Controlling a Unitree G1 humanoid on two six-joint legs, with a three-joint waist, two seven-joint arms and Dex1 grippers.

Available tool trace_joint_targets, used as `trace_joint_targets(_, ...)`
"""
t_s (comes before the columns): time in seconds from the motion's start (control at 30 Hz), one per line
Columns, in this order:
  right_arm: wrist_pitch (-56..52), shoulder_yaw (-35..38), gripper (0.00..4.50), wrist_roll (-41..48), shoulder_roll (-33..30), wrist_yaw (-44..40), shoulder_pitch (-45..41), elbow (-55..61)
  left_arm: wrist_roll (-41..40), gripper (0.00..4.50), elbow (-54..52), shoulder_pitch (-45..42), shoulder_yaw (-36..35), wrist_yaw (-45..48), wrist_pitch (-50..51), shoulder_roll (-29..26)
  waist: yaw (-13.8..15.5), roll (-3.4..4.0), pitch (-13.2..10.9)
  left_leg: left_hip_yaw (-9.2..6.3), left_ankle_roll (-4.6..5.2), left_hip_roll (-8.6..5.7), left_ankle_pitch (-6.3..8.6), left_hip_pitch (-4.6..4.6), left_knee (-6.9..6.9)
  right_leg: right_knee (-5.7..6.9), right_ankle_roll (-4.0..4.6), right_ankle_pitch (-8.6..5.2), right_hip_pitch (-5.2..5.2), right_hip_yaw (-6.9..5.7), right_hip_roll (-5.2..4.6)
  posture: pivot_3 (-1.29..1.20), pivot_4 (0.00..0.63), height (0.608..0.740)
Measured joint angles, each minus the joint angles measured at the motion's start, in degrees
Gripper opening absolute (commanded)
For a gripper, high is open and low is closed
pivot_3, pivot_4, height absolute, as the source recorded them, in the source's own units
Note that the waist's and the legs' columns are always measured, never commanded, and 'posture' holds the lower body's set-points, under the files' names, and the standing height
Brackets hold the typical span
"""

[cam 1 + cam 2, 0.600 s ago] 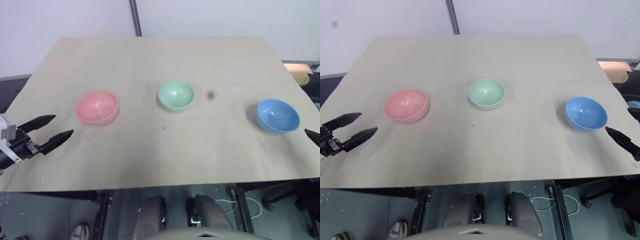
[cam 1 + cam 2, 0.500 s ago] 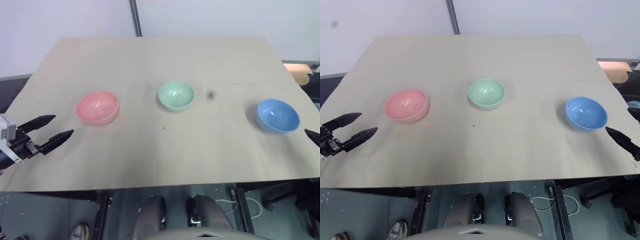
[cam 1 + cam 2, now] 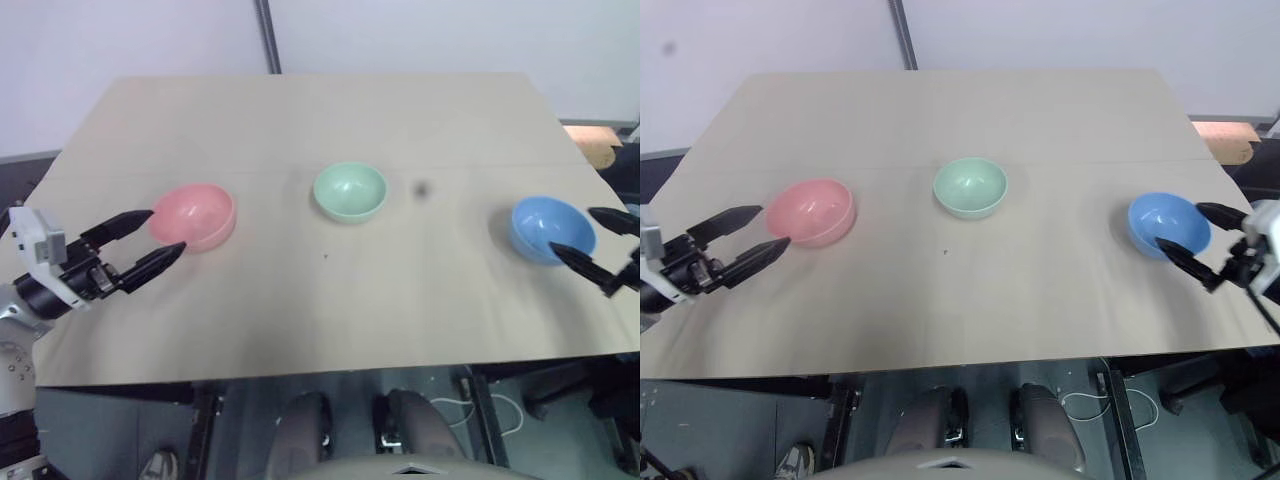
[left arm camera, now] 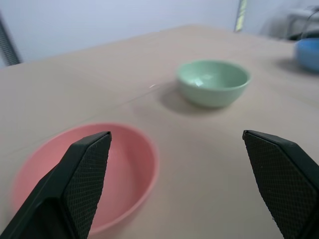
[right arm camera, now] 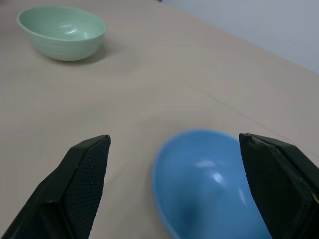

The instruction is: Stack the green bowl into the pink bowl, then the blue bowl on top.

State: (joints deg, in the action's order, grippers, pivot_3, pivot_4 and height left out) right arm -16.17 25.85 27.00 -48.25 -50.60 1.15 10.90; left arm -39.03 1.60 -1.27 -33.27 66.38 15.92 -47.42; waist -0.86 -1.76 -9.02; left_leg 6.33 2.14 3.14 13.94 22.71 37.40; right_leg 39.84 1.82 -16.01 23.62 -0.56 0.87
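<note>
Step in hand: by my reading, the opening reach; nothing was stacked yet, and the arms were making for the pink and blue bowls.
How to do it well: each arm should carry on to the bowl beside it, put one finger inside the rim and one outside, and pinch the wall rather than span the whole bowl.
Table (image 3: 320, 110): three bowls stood upright in a row, well apart from one another.
Green bowl: middle of the row, well apart from both grippers, untouched.
Pink bowl (image 3: 196, 215): left of the row, empty, ready to receive.
Blue bowl (image 3: 551, 229): right of the row, empty.
Left gripper (image 3: 155, 242): fingers spread wide, holding nothing; tips just beside the pink bowl's near-left edge, whether touching I could not tell.
Right gripper (image 3: 1204, 238): fingers spread wide, holding nothing; tips at the blue bowl's right side, one seen over its rim, contact unclear.
</note>
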Motion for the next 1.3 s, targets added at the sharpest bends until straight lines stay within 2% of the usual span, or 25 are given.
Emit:
trace_joint_targets(0.07,-2.8,-7.3,4.50,-2.0,1.7,3.0,-5.8,2.1,0.8,4.45,-1.5,-2.1,2.2,-3.3,0.5,1.7,0.1,0.01,0.0,0.02,0.01,-0.02,0.00,0.04,0.01,-0.02,-0.02,0.01,0.01,0.02,0.00,0.00,0.150,0.740)
trace_joint_targets(0.13,-4.3,-13.3,4.50,-2.1,3.2,3.3,-10.4,5.6,5.2,4.45,-4.7,-3.0,5.8,-8.4,-0.2,2.6,0.1,-0.02,0.0,0.00,0.01,-0.03,0.00,0.07,0.01,-0.03,-0.02,0.02,0.01,0.02,0.00,0.00,0.150,0.740)
trace_joint_targets(0.2,-3.4,-14.6,4.50,-1.3,3.9,2.1,-11.1,8.0,12.5,4.45,-7.6,-2.2,7.5,-15.4,-0.4,2.1,0.3,-0.07,0.0,-0.03,0.01,-0.03,0.01,0.13,-0.01,-0.08,-0.02,0.02,0.01,0.00,0.00,0.00,0.150,0.740)
trace_joint_targets(0.23,-3.4,-14.7,4.50,-1.1,3.9,1.8,-11.0,8.3,13.5,4.45,-7.8,-2.1,7.6,-16.3,-0.3,1.8,0.3,-0.08,-0.1,-0.03,0.01,-0.03,0.01,0.14,-0.02,-0.09,-0.01,0.02,0.02,0.00,0.00,0.00,0.150,0.740)
trace_joint_targets(0.3,-2.9,-14.8,4.50,1.5,4.5,-1.0,-10.9,10.2,19.6,4.45,-11.6,-2.1,9.6,-23.6,6.3,-1.5,0.3,-0.15,-0.1,-0.05,0.00,-0.03,0.01,0.19,-0.05,-0.15,-0.01,0.02,0.03,-0.02,0.00,0.00,0.150,0.740)
trace_joint_targets(0.43,-1.8,-15.5,4.50,3.5,4.8,-4.1,-10.4,12.4,27.0,4.45,-16.8,-3.0,16.0,-27.0,14.5,-9.0,0.2,-0.22,-0.1,-0.01,0.01,-0.04,0.02,0.12,-0.05,-0.13,-0.02,0.02,0.00,0.00,-0.01,0.00,0.150,0.740)
trace_joint_targets(0.6,0.0,-18.0,4.50,2.8,5.9,-5.2,-9.9,13.1,32.3,4.45,-20.7,-4.5,24.0,-28.2,22.5,-12.3,0.1,-0.20,-0.2,-0.02,0.04,-0.03,0.03,0.05,-0.04,-0.03,-0.01,0.01,0.02,0.00,-0.01,0.00,0.150,0.740)
trace_joint_targets(0.77,1.0,-17.9,4.50,2.6,5.7,-5.6,-9.5,12.8,36.3,2.30,-20.8,-7.5,29.7,-27.9,24.1,-13.9,0.2,-0.20,-0.2,-0.03,0.03,-0.03,0.02,0.07,-0.04,-0.03,0.00,0.01,0.02,-0.01,-0.01,0.00,0.150,0.740)
trace_joint_targets(0.8,1.1,-17.9,4.50,2.6,5.7,-5.7,-9.4,12.7,36.7,2.06,-20.7,-7.9,30.1,-27.9,24.1,-13.9,0.3,-0.20,-0.2,-0.02,0.03,-0.03,0.02,0.07,-0.04,-0.04,0.01,0.02,0.02,-0.01,-0.01,0.00,0.150,0.740)
trace_joint_targets(0.87,1.4,-17.6,4.50,2.5,5.6,-5.7,-9.0,12.7,37.5,1.09,-20.0,-9.9,31.8,-27.9,24.1,-13.8,0.3,-0.21,-0.2,-0.02,0.03,-0.03,0.02,0.10,-0.04,-0.05,0.02,0.02,0.03,-0.01,-0.01,0.00,0.150,0.740)
trace_joint_targets(0.97,1.6,-16.7,4.50,2.4,5.6,-5.6,-8.1,12.7,38.4,0.08,-18.5,-12.2,32.9,-27.6,24.3,-13.7,0.3,-0.22,-0.2,-0.03,0.03,-0.04,0.02,0.10,-0.04,-0.04,0.01,0.02,0.03,-0.02,-0.01,0.00,0.150,0.740)
trace_joint_targets(1.1,1.9,-16.3,4.50,2.3,5.6,-5.1,-6.5,12.7,37.6,0.08,-18.1,-13.5,33.8,-25.3,25.0,-13.3,0.2,-0.21,-0.2,-0.01,0.03,-0.04,0.01,0.11,-0.03,-0.04,0.01,0.02,0.03,-0.01,-0.01,0.00,0.150,0.740)
trace_joint_targets(1.3,2.1,-14.8,4.50,2.2,5.6,-4.0,-4.0,12.9,33.2,0.08,-21.5,-13.6,33.7,-18.1,19.8,-13.2,0.3,-0.22,-0.2,-0.02,0.01,-0.04,0.01,0.10,-0.01,-0.02,0.01,0.02,0.03,-0.01,-0.01,0.00,0.150,0.740)
